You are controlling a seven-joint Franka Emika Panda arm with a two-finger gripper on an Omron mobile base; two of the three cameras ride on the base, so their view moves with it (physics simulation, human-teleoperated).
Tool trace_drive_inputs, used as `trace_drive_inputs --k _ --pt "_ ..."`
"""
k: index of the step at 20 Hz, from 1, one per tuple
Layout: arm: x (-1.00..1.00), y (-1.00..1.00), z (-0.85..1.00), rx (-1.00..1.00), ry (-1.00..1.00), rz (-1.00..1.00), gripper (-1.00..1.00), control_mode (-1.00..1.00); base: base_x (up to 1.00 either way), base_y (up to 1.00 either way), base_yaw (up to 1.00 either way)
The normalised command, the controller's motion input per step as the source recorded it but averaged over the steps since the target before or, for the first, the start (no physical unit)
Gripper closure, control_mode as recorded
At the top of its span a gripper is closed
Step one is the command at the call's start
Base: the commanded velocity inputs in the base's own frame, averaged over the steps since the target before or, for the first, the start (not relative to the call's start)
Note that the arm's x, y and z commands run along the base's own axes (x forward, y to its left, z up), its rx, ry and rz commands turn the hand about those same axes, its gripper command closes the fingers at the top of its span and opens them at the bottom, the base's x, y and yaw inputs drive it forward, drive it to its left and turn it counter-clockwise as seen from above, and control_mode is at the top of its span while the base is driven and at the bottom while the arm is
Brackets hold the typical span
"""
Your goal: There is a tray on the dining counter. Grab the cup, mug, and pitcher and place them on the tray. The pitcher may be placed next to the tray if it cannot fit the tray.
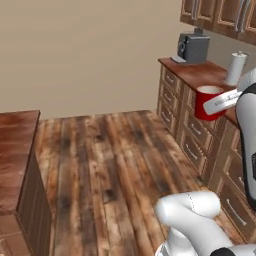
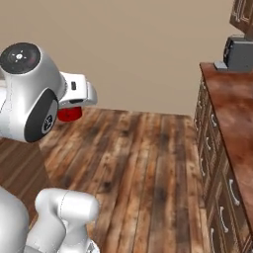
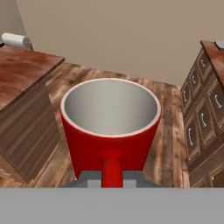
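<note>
Hand view has the fingers (image 3: 112, 178) pinching the mug (image 3: 110, 127) by its handle, carried above the floor, dining counter (image 3: 22, 74) lying ahead-left.

Two cameras looked from behind the arm, left and right, forward and down, sharing the plank floor (image 1: 110, 165) and drawer cabinets (image 2: 212, 163). The hand camera sat close above the mug (image 3: 109, 127), facing the wall.

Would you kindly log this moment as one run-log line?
phase: carrying | gripper: shut on mug handle | mug: upright, held above wood floor | placement: not yet done
</note>
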Motion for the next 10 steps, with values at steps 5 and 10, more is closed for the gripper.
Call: trace_drive_inputs --k 5,10 --pt "0.0 0.0 0.0 0.0 0.0 0.0 1.0 1.0 1.0 0.41 0.09" --pt "0.0 0.0 0.0 0.0 0.0 0.0 1.0 1.0 1.0 0.31 0.12"
